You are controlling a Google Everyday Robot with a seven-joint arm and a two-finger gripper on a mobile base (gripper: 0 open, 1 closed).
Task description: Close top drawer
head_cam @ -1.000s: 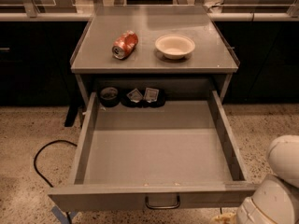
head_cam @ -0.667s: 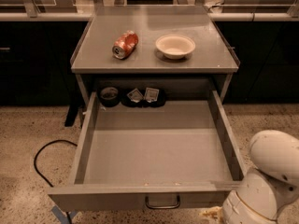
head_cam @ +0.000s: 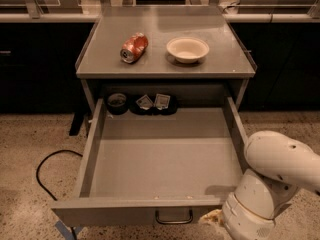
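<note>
The top drawer [head_cam: 165,154] is a wide grey metal tray, pulled far out of the cabinet toward the camera. Its flat front panel [head_cam: 125,215] runs along the bottom of the view, with a small dark wire loop handle [head_cam: 173,217] at centre. My white arm [head_cam: 272,184] fills the lower right corner, beside the drawer's right front corner. My gripper [head_cam: 212,217] shows only as a small pale tip under the arm, just right of the handle and close to the front panel. Most of it is hidden.
A crushed red can [head_cam: 134,47] and a white bowl [head_cam: 187,49] sit on the cabinet top [head_cam: 160,29]. A dark round cup [head_cam: 117,101] and two small packets [head_cam: 153,102] sit at the drawer's back. A black cable [head_cam: 45,171] loops on the speckled floor at left.
My arm has come further into view from the lower right and moved left, closer to the drawer's front right corner. The drawer has not moved.
</note>
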